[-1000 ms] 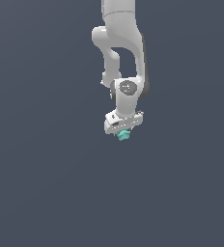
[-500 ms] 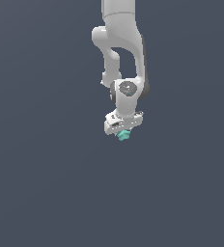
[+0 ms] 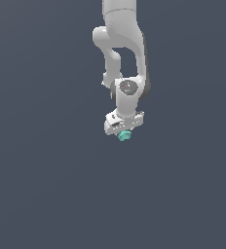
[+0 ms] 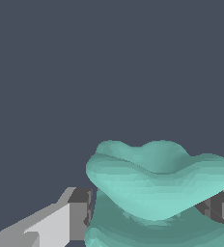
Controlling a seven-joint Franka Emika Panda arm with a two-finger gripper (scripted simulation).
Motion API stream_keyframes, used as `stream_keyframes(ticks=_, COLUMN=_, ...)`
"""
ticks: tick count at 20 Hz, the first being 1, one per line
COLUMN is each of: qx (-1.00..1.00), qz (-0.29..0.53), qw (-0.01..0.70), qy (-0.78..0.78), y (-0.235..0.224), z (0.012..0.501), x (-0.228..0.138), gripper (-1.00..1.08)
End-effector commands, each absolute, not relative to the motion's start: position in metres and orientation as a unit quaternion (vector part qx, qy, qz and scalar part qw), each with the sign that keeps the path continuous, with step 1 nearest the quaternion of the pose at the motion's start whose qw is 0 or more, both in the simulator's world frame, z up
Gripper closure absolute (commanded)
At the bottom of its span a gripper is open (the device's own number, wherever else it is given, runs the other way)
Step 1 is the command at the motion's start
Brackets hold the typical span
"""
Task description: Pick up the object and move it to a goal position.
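Wrist view shows the small teal-green ridged lump (image 4: 157, 193) sitting directly between the white hand's (image 4: 147, 212) grey fingers (image 4: 79, 212), which are clenched on it; its stacked layers project beyond the fingertips, away from the palm.

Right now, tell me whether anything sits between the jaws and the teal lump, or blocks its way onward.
Nothing visible does. The small teal-green ridged lump sits directly between the white gripper fingers, with no gap or other item showing in the wrist view. Around it there is only plain dark background; no goal marker shows, so the onward path cannot be judged fully.
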State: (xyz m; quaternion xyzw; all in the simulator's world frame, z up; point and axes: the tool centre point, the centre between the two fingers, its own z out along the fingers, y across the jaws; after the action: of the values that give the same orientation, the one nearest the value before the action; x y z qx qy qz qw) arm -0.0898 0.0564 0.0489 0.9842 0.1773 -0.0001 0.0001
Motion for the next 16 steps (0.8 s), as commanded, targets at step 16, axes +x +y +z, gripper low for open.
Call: stream_keyframes(ticks=16, qx=0.984, qz=0.0, qw=-0.001, qy=0.178, y=0.008, z=0.179, x=-0.069, gripper=1.08)
